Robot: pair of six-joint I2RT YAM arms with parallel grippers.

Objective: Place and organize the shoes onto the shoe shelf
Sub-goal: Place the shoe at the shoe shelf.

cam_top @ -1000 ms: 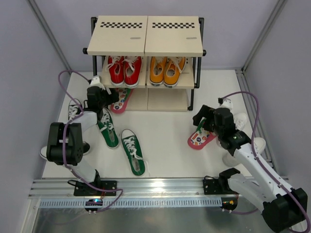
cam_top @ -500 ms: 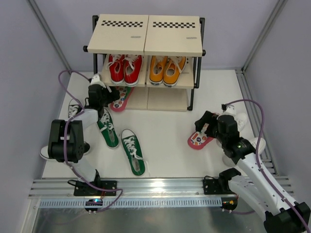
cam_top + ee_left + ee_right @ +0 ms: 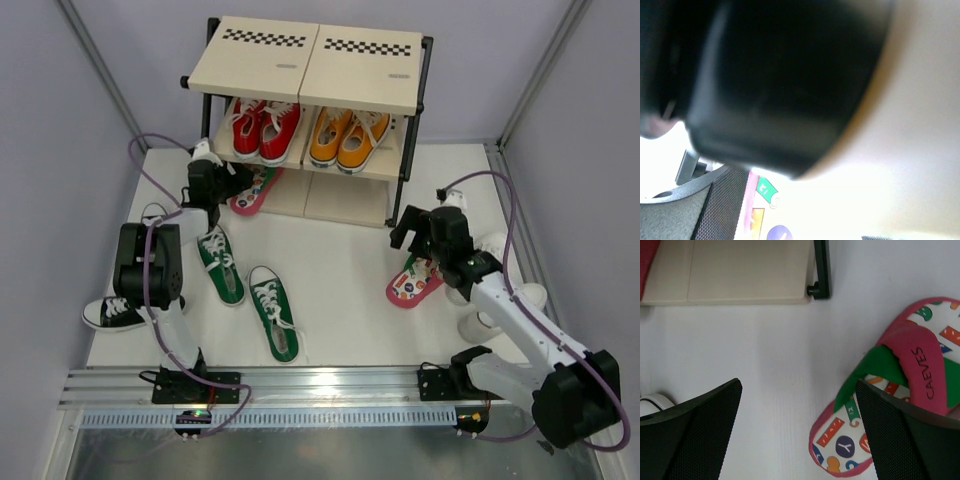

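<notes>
Right pincer (image 3: pixel 797 385) (fingers (image 3: pixel 700 430) wide apart) near 1 pink flip-flop (image 3: pixel 890 365)

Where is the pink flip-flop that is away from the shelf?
In the top view the flip-flop lies on the table, right of centre, close to the right gripper and before the shelf, near its right leg.

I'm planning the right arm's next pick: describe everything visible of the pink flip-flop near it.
The flip-flop lies flat on the white table, footbed up, apart from the shoe shelf. Pink rim, pink strap lettered CAEVES with green lining, white footbed printed with colourful letters; looks like foam. The open right hand hangs over it; contact cannot be told.
</notes>
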